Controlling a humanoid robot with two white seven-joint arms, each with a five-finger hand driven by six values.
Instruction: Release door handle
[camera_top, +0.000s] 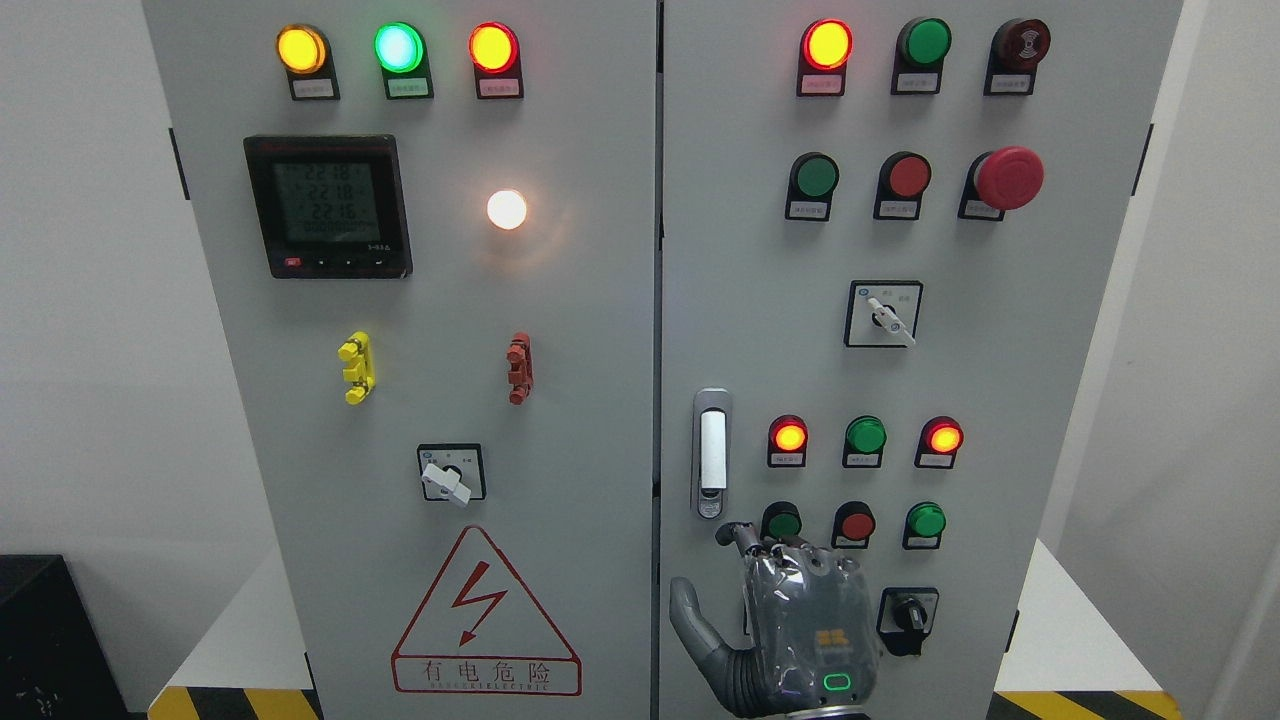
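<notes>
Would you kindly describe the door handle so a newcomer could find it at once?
On the grey cabinet's right door, look along its left edge, just above the robot's hand. The handle is a tall, slim metal recess with a white bar, unlike the round buttons beside it.

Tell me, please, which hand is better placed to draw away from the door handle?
The right hand: it sits just below the door handle, and the left hand is out of view.
</notes>
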